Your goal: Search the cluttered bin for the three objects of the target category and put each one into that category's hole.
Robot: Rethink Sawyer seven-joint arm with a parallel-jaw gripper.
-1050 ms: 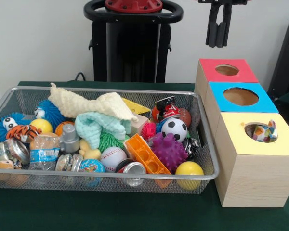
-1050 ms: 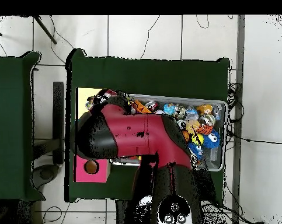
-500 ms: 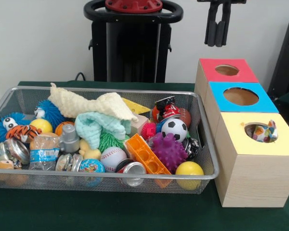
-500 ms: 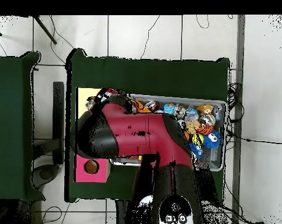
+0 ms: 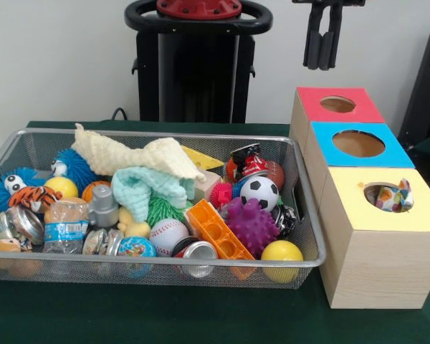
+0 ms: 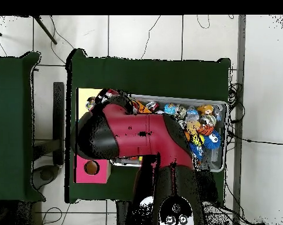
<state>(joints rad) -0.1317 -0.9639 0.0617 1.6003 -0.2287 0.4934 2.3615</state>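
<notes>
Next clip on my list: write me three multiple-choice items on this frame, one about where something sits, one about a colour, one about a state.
1. Where is the black claw?
A. Inside the wire mesh bin
B. In the air above the red-topped wooden box
C. Resting on the yellow-topped box

2. What colour is the top of the middle wooden box in the row of three?
A. Blue
B. Green
C. Orange

3. What is the state of the round hole in the yellow-topped wooden box?
A. Sealed by a lid
B. Empty
C. A patterned object sits in it

Answers: 1 B, the front view shows the claw hanging high over the red-topped wooden box, clear of the wire mesh bin. 2 A, its top is blue around the hole. 3 C, a multicoloured patterned object shows in the opening.
</notes>
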